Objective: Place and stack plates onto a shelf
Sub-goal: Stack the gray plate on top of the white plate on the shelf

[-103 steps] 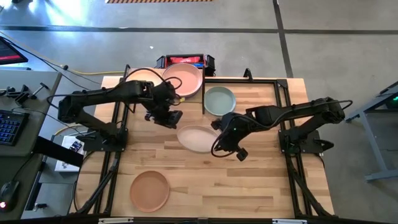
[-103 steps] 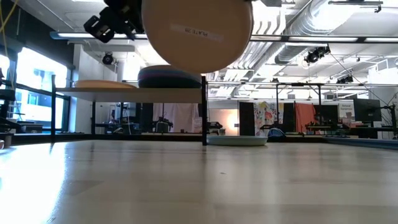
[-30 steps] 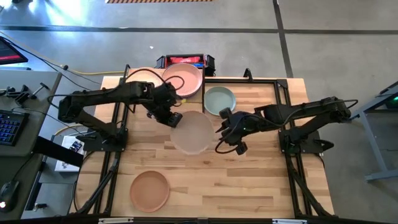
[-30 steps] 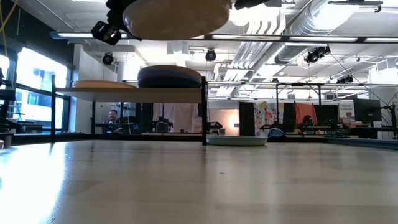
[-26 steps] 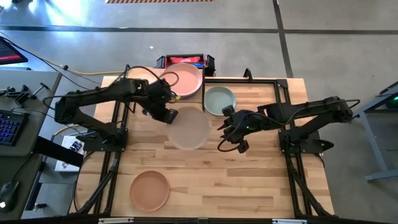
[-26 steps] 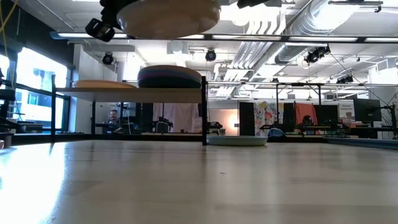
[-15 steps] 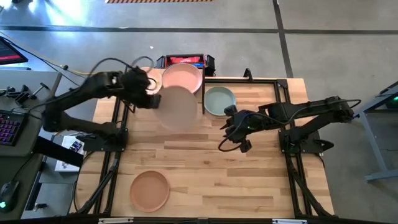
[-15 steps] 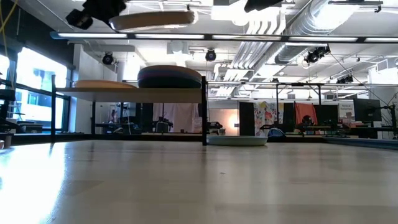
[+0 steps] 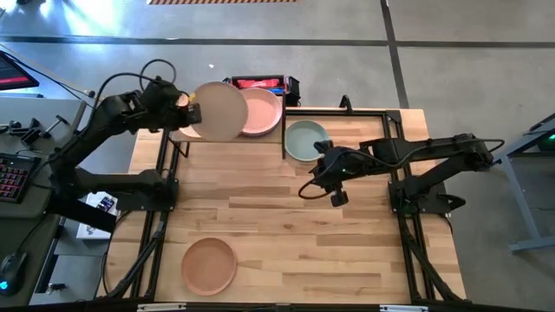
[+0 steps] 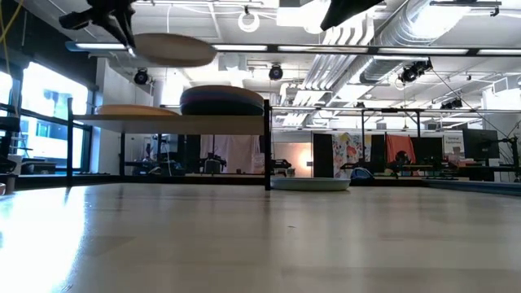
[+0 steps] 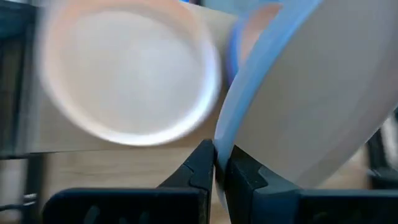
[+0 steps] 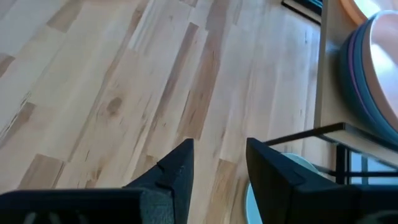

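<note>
My left jaws (image 9: 192, 113) pinch the rim of the beige plate (image 9: 219, 111). The plate is round, matte and shallow-rimmed, and I hold it in the air above the shelf (image 10: 183, 119). In the high view it covers part of the peach plate (image 9: 184, 130) and part of the pink plate (image 9: 263, 111).

The left wrist view shows the grip closely: both dark fingers (image 11: 205, 163) are pressed on the pale edge of the beige plate (image 11: 323, 99), one on each face. Past them the peach plate (image 11: 127, 78) lies flat on the shelf board (image 11: 118, 167). This contact cannot be made out in the high view.

The low view shows height, which the high view does not. The beige plate (image 10: 173, 49) hangs tilted, well clear of the shelf, above the gap between the peach plate (image 10: 137, 110) and the stack (image 10: 222, 101). The stack reads as a dark rounded mound from this side.

My right jaws (image 9: 332, 182) are spread and hold nothing. They hang over the tabletop (image 9: 347, 251) just beside the grey-green plate (image 9: 305, 140), which lies flat on the tabletop next to the shelf. The right wrist view shows the two fingers (image 12: 177, 171) apart over bare wood, with the stack (image 12: 367, 50) on the shelf at the edge.

The brown plate (image 9: 208, 265) lies flat at the near end of the tabletop, well apart from both arms. Only the high view shows it.
</note>
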Available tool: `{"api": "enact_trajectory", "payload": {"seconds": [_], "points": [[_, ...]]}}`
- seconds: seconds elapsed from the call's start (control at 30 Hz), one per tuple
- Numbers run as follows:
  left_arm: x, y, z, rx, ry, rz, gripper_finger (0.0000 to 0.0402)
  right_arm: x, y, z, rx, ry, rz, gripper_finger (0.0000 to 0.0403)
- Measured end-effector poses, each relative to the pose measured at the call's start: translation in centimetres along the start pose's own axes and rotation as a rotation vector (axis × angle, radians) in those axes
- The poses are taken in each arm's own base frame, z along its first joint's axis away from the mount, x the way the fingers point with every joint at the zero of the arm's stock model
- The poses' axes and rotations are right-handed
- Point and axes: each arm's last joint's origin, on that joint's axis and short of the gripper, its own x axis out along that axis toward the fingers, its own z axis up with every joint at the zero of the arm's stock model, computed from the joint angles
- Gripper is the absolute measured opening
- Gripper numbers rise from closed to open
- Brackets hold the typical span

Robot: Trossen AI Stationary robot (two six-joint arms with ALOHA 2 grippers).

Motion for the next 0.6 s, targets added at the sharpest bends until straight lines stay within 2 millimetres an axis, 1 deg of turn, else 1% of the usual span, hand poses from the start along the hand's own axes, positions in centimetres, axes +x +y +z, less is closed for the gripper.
{"api": "enact_trajectory", "payload": {"seconds": [0.13, 0.23, 0.33, 0.6], "points": [[0.2, 1.6, 0.7, -0.053, -0.008, 0.123, 0.0014, 0.0, -0.1, 0.0, 0.024, 0.002, -0.002, 0.0124], [0.2, 2.5, 1.2, -0.105, -0.016, 0.182, 0.0014, 0.0, -0.1, -0.1, 0.023, 0.003, 0.001, 0.0124], [0.1, 3.2, 1.8, -0.150, -0.021, 0.194, 0.0014, 0.0, -0.1, -0.1, 0.041, 0.004, 0.001, 0.0124], [0.5, 4.6, 3.1, -0.201, 0.000, 0.214, 0.0014, 0.0, 0.0, -0.1, 0.067, 0.011, 0.004, 0.0124]]}}
